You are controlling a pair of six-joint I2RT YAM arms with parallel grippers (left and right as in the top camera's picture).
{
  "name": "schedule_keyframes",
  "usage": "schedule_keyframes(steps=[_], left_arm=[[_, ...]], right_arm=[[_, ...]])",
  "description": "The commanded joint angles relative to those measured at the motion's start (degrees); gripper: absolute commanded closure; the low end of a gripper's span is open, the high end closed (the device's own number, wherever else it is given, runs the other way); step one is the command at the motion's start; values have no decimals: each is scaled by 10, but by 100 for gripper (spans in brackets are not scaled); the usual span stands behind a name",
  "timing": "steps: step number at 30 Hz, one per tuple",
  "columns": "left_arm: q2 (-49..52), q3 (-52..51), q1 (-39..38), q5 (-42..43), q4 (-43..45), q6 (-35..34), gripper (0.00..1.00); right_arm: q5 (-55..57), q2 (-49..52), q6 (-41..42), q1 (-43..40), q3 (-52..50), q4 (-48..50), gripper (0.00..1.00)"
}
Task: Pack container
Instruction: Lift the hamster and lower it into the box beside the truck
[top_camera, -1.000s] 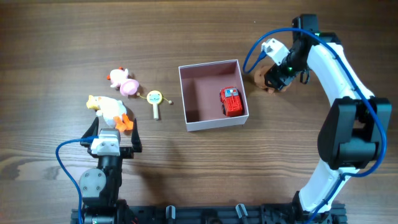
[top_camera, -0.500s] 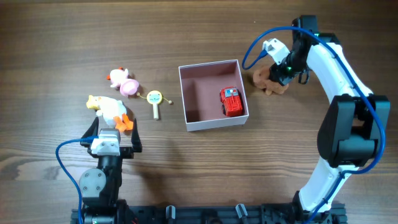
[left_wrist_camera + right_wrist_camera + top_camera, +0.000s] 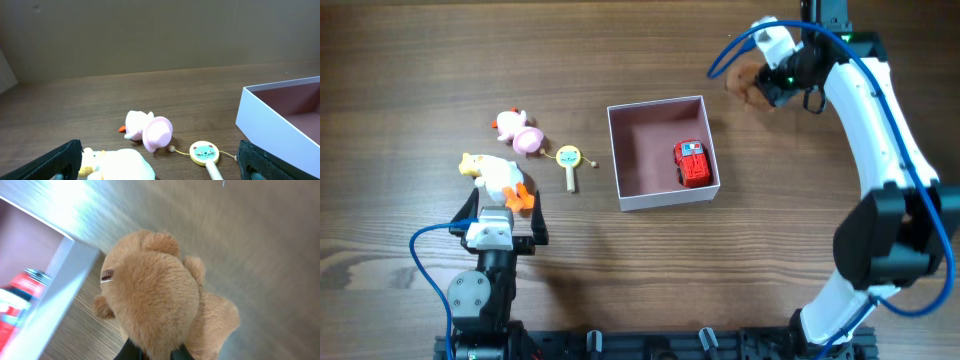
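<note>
Brown plush fills the right wrist view, where the right gripper (image 3: 772, 84) is clamped on a teddy bear (image 3: 155, 310), its dark fingertips (image 3: 131, 354) barely showing at the bottom edge under the fur. A small dark spot on the bear can't be made out, and the wood around it is blurred. From above, the bear is mostly hidden behind the gripper, near the far right corner of the container (image 3: 656, 102) but outside it, lifted off the table (image 3: 770, 220). The container, white-walled and dusty pink inside, sits at mid-table between the two arms and holds one red toy car (image 3: 692, 163) against its right wall, a pale patch on the roof too small to read. Across the table, the left gripper (image 3: 162, 162) stands with its jaws wide apart, holding nothing. Just ahead of it lies a white duck with orange feet (image 3: 498, 178), cut off at the bottom of the left wrist view. Beyond it are a pink and white duck (image 3: 149, 131) and a yellow rattle with a cat face (image 3: 203, 151).
</note>
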Motion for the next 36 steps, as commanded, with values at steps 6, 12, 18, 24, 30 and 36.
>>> schedule_keyframes(steps=[6, 12, 18, 24, 30, 36], left_arm=[[-4, -3, -3, 11, 0, 11, 0], [-4, -3, -3, 11, 0, 11, 0], [-4, -4, -3, 11, 0, 11, 0], [-4, -4, -3, 11, 0, 11, 0], [-4, -3, -3, 11, 0, 11, 0], [-4, -3, -3, 11, 0, 11, 0]], right_arm=[[-10, -81, -125, 123, 30, 16, 96], [19, -73, -222, 200, 29, -26, 96], [19, -42, -231, 214, 23, -43, 96], [19, 14, -229, 214, 23, -43, 96], [32, 50, -227, 214, 23, -43, 96], [56, 74, -228, 212, 23, -40, 96]])
